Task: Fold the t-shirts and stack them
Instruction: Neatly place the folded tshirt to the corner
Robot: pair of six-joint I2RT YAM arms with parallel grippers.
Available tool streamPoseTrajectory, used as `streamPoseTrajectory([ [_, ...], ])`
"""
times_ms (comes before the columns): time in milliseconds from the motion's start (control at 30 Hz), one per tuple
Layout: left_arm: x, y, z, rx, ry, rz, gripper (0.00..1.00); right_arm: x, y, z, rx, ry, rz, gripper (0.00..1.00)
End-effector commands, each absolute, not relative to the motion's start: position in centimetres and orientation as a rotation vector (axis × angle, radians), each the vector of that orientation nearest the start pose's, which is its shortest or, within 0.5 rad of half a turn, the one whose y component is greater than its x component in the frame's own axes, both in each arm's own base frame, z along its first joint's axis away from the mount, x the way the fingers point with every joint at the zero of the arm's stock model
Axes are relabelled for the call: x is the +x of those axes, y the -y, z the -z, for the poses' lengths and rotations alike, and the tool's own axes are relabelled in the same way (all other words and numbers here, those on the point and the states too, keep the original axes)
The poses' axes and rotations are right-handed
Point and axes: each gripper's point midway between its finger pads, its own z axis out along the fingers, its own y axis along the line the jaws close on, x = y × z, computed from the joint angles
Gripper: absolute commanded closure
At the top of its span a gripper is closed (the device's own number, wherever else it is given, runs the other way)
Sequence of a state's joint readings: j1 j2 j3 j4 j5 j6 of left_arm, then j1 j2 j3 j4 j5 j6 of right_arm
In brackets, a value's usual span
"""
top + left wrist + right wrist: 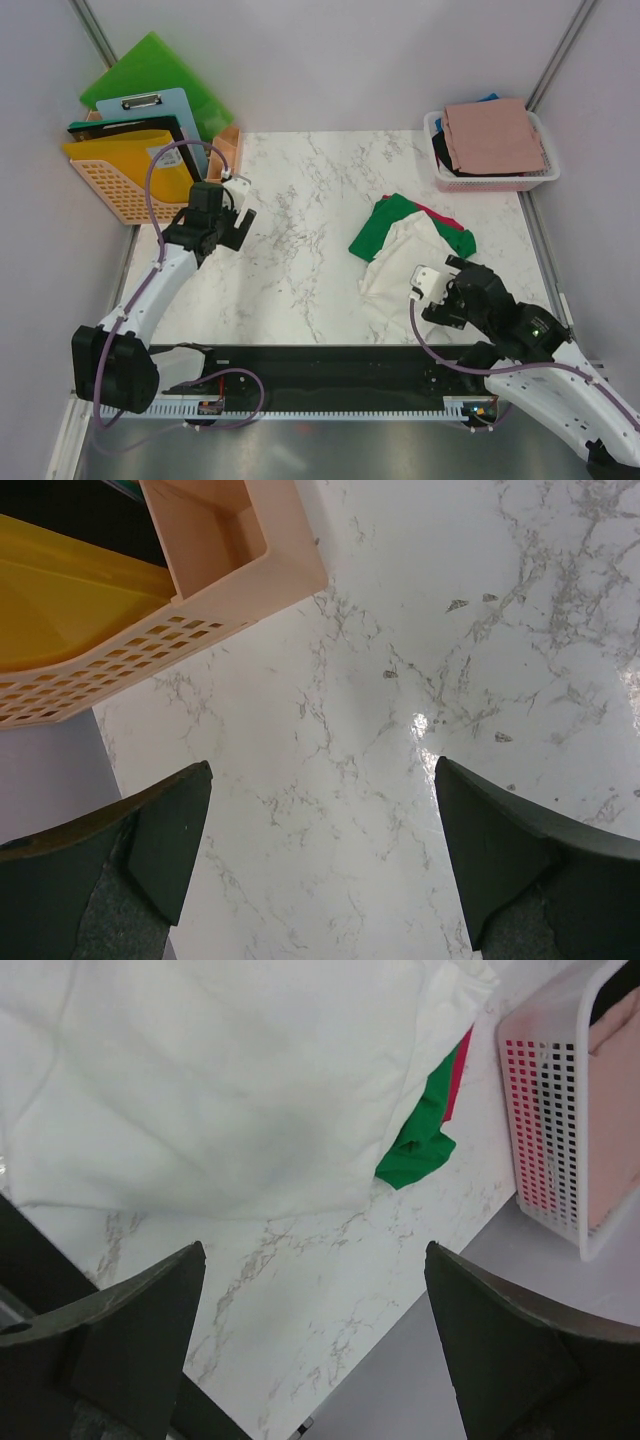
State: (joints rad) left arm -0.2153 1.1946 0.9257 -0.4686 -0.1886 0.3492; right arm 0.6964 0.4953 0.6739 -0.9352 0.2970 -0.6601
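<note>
While both grippers hang above the table [300, 200], neither holds anything.

Left gripper [238, 222]: fingers wide, over bare marble by the left edge, just beside the peach basket [110, 190]. Wrist view shows only tabletop between the fingers. The peach basket sits in the far-left corner, with a yellow folder [115, 152], a clipboard [165, 112] and a green board [150, 65] standing in it.

Right gripper [443, 283]: fingers wide too, above the near-right part of the table, at the near edge of the cream shirt [400, 262]. It doesn't touch the shirt as far as I can tell.

The cream shirt lies crumpled and unfolded, right of the table's centre. The green shirt [385, 225] is under it, sticking out on the far side and toward the right edge. The red shirt [437, 217] shows as a thin strip along the green.

The white basket [492, 184] is in the far-right corner, apart from that pile. The pink shirt [495, 138] lies folded flat on top of it. Black cloth [441, 150] and blue cloth [487, 99] peek out beneath.
</note>
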Motion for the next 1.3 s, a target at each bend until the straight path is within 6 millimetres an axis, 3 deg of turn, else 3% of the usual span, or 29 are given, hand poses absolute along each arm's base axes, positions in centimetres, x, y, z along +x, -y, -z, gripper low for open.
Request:
streamPoseTrajectory([
  [0,34.3,1.8,-16.6,0.546,-2.207,-0.343,0.0,14.6,-5.8,-15.5,-1.546,-1.893,0.166,0.02],
  [133,34.5,1.4,-16.8,0.529,-2.208,-0.361,0.0,14.7,-6.8,-16.9,-1.521,-1.893,0.105,0.03],
  [233,34.2,1.2,-16.7,0.519,-2.206,-0.362,0.0,17.0,-6.9,-16.4,-1.367,-2.011,0.185,0.02],
  [300,34.0,1.3,-16.6,0.532,-2.202,-0.351,0.0,17.0,-7.5,-15.7,-1.305,-2.081,0.137,0.02],
  [433,34.1,1.6,-16.7,0.542,-2.198,-0.333,0.0,19.2,-8.3,-17.0,-1.195,-2.107,0.179,0.02],
  [567,34.4,1.7,-17.0,0.541,-2.195,-0.327,0.0,21.9,-7.7,-18.5,-1.027,-2.181,0.27,0.02],
  [733,33.9,1.6,-17.2,0.538,-2.186,-0.327,0.0,23.8,-5.6,-14.8,-0.901,-2.449,0.313,0.02],
  [800,33.6,1.6,-17.0,0.544,-2.186,-0.327,0.0,24.0,-5.7,-14.2,-0.88,-2.502,0.217,0.02],
  [900,33.4,1.6,-17.0,0.55,-2.184,-0.328,0.0,24.2,-6.6,-15.1,-0.834,-2.566,-0.02,0.02],
  [933,33.3,1.6,-16.9,0.553,-2.185,-0.323,0.0,24.0,-7.3,-15.6,-0.827,-2.599,-0.172,0.02],
  [1000,33.5,1.7,-16.8,0.559,-2.189,-0.319,0.0,23.7,-7.1,-15.6,-0.798,-2.65,-0.277,0.02],
  [1100,33.6,1.9,-16.7,0.559,-2.193,-0.312,0.0,23.6,-5.4,-14.6,-0.72,-2.734,-0.403,0.02],
  [1133,33.7,1.8,-16.8,0.558,-2.191,-0.313,0.0,23.5,-3.8,-14.1,-0.626,-2.791,-0.456,0.02],
  [1200,33.7,1.9,-16.8,0.562,-2.19,-0.309,0.0,23.3,-3.3,-14.1,-0.643,-2.779,-0.605,0.02],
  [1233,33.7,1.9,-16.8,0.565,-2.19,-0.311,0.0,22.4,-1.9,-14.2,-0.575,-2.821,-0.698,0.03],
  [1267,33.7,1.9,-16.9,0.569,-2.187,-0.311,0.0,22.2,-1.8,-14.5,-0.637,-2.769,-0.791,0.05],
])
